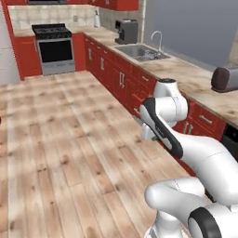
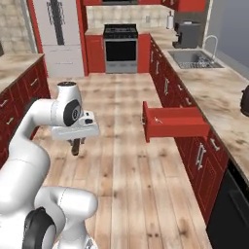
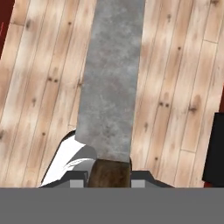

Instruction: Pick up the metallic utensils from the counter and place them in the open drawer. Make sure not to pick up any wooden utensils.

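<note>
White robot arm (image 1: 186, 153) rising from lower right over a pale wood plank floor (image 1: 60, 153), red cabinets (image 1: 116, 76) under a marbled surface (image 1: 195, 79) with steel sink (image 1: 142, 52), coffee machine (image 1: 126, 31), toaster (image 1: 225, 78), stove (image 1: 54, 48) at the back

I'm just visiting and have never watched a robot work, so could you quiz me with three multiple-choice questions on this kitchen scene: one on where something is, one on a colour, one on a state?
1. Where is the knife?
A. in the sink
B. in the end effector, above the wooden floor
C. on the stove

2. What colour is the drawer?
A. red
B. white
C. grey

3. What state is that drawer in?
A. shut
B. taken out and lying on the floor
C. pulled open

Answers:
1 B, the hand view shows the brown handle at the end effector and the blade over floorboards.
2 A, its front and sides are red like the cabinets.
3 C, it juts out from the cabinet row.
</note>
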Tool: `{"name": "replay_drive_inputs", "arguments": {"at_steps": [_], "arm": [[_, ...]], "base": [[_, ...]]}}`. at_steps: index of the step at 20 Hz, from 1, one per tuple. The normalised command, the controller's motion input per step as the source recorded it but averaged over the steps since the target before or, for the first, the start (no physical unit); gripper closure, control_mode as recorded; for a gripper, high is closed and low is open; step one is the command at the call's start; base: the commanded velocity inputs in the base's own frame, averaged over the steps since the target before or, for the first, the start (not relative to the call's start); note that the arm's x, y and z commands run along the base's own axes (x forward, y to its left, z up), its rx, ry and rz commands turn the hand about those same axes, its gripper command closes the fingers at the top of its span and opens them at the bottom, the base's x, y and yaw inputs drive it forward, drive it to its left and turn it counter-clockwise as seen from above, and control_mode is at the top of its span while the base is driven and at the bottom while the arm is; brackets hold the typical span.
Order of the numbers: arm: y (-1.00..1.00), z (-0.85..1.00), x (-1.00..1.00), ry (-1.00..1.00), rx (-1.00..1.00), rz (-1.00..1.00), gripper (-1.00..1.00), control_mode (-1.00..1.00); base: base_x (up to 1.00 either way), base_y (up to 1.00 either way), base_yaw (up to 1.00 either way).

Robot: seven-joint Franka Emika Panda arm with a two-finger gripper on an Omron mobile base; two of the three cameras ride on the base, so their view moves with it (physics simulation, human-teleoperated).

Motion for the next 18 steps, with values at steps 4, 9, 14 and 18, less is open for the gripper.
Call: {"name": "replay_drive_inputs", "arguments": {"at_steps": [4,9,14,18], "arm": [[0.0,0.0,0.0,0.0,0.0,0.0,1.0,1.0],[0.0,0.0,0.0,0.0,0.0,0.0,1.0,1.0],[0.0,0.0,0.0,0.0,0.0,0.0,1.0,1.0],[0.0,0.0,0.0,0.0,0.0,0.0,1.0,1.0]], "base": [[1.0,-0.98,-0.12],[1.0,-0.92,-0.17],[0.98,-0.51,-0.23],[0.5,-0.04,-0.26]]}}
